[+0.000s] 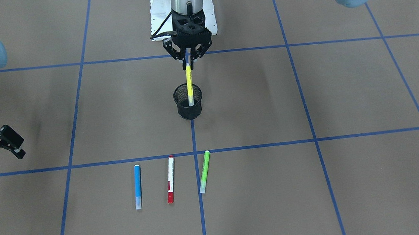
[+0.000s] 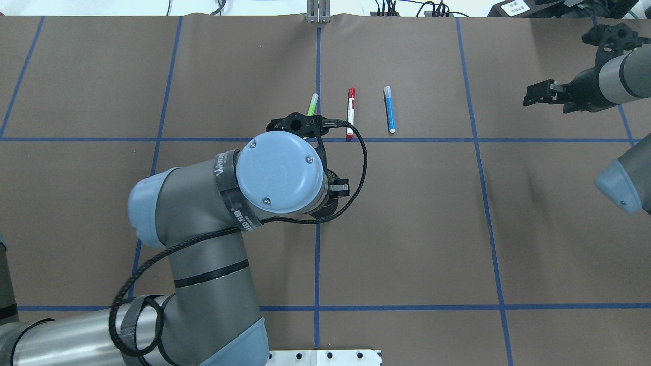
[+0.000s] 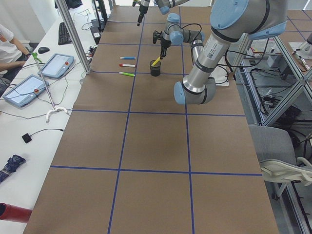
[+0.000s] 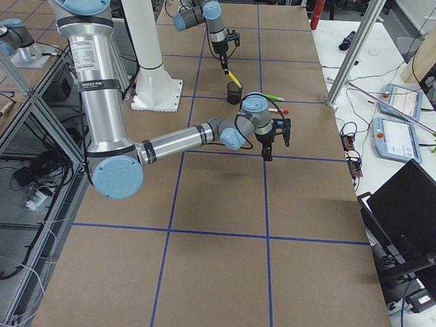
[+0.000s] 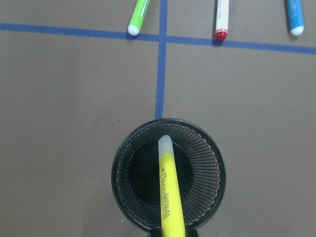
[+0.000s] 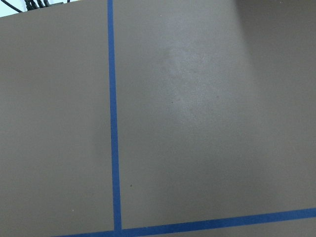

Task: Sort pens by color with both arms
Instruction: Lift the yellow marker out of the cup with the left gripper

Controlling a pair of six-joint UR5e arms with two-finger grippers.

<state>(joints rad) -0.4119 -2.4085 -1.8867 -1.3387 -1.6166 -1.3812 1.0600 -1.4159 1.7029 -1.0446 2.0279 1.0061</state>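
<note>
My left gripper (image 1: 188,64) is shut on the top end of the yellow pen (image 1: 189,83), which hangs nearly upright with its lower end inside the black mesh cup (image 1: 184,112). In the left wrist view the yellow pen (image 5: 170,197) points into the cup (image 5: 121,173). Beyond the cup, the blue pen (image 1: 138,186), the red-and-white pen (image 1: 170,179) and the lime green pen (image 1: 204,172) lie side by side on the table. My right gripper (image 1: 3,153) hovers open and empty far off to the side, above bare table.
Blue tape lines divide the brown table (image 1: 305,95) into squares. The white pedestal base (image 1: 157,20) stands behind the cup. A side desk with tablets (image 3: 29,87) and a seated person runs along the table's far edge.
</note>
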